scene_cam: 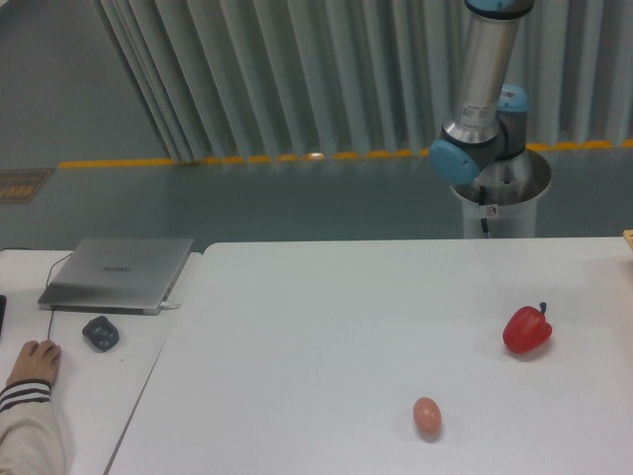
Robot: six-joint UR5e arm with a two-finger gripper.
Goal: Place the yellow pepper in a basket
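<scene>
Yellow pepper out of sight in this view; place impossible to tell. Gripper out of frame as well, so cannot tell the jaws' opening or any hold on anything. Only the lower arm (482, 89) showing: silver tube rising past the top edge, blue-capped joint at its foot, mounted on a pale pedestal (499, 203) behind the far edge of the white table (326, 327). Toward the table's right, a red pepper (527, 330) with dark stem. Nearer the front edge and left of that, well apart, a small tan-pink egg (426, 416). At the far right edge, a tan sliver (628, 237), too cut off to identify. On a second table (148, 366) at left, a closed grey laptop (119, 272), a small dark object (101, 332) near it, and a person's hand (35, 362) in a striped sleeve
</scene>
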